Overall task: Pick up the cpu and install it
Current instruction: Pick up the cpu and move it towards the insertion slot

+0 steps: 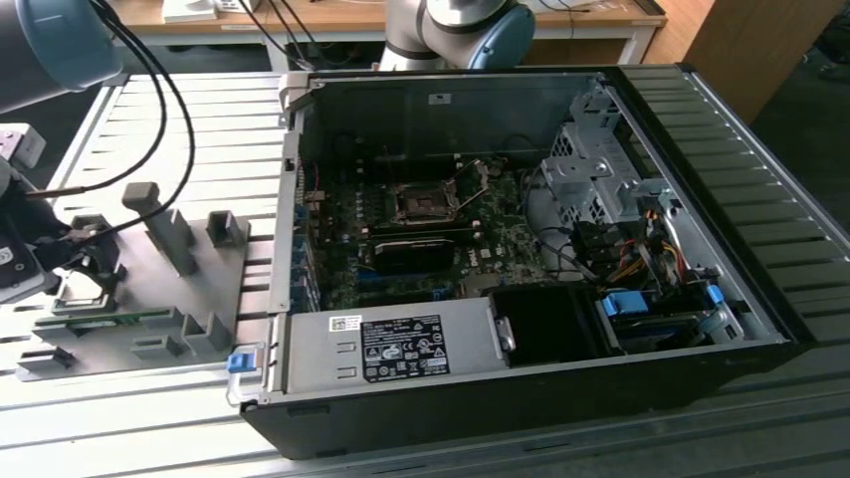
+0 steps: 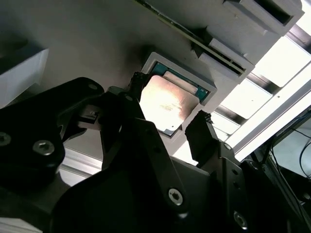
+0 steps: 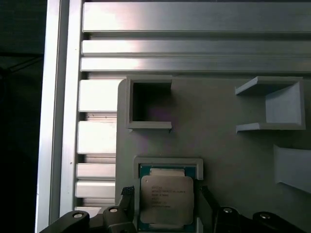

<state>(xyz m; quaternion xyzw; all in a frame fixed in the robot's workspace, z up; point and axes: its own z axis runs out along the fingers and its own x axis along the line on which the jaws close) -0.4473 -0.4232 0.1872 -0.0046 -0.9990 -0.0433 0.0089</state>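
I'm at the pick-up step: the gripper (image 2: 170, 101) hangs spread open over the cpu (image 3: 166, 196), one finger on each side, close to its edges but not clamped. The cpu lies flat in its pocket on the grey tray (image 1: 199, 284), at nine o'clock from the open case (image 1: 439, 100) in the exterior view. By my reading, a good grasp calls for both fingers meeting opposite edges squarely and level, since the cpu is thin and sits low in the pocket.

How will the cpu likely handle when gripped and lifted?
Likely rigid: the cpu is a flat metal-topped square. Its smooth, shiny lid may be slippery. Being thin and seated in the grey holder, only its edges offer grip.
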